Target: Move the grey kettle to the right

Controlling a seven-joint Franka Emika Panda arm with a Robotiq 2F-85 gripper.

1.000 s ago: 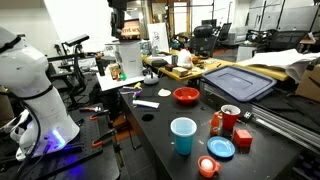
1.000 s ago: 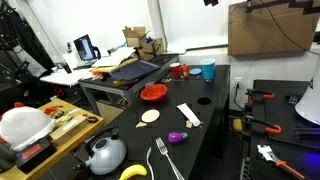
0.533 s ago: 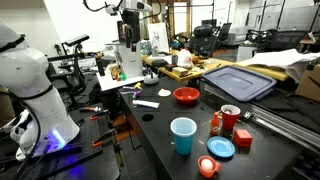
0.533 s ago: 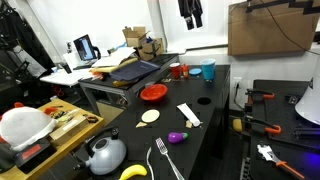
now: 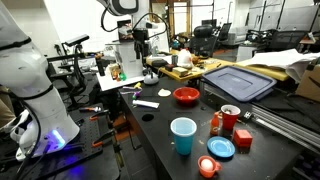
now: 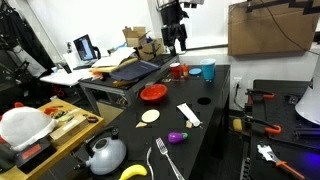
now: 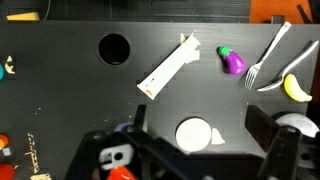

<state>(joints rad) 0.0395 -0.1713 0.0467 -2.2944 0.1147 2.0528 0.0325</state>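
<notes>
Grey kettle [image 6: 105,153]: metal body, dull satin finish with a soft highlight. Table [image 7: 60,90] under me: matt black, smooth. Fork [image 7: 262,58]: bright polished metal. Red bowl [image 5: 186,95] and blue cup [image 5: 183,135]: smooth plastic, the cup slightly translucent. Box [image 6: 265,30]: plain brown cardboard. My gripper [image 6: 178,46]: matt black casing.

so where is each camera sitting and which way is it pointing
Exterior view: by the blue cup, facing down the table; gripper high toward the far end.
Exterior view: opposite end, by the grey kettle, facing back; gripper high above the table.
Wrist view: straight down on the table; open fingers at the bottom edge.
Shared: both exterior views show the red bowl; kettle-end and wrist views show the fork.
</notes>
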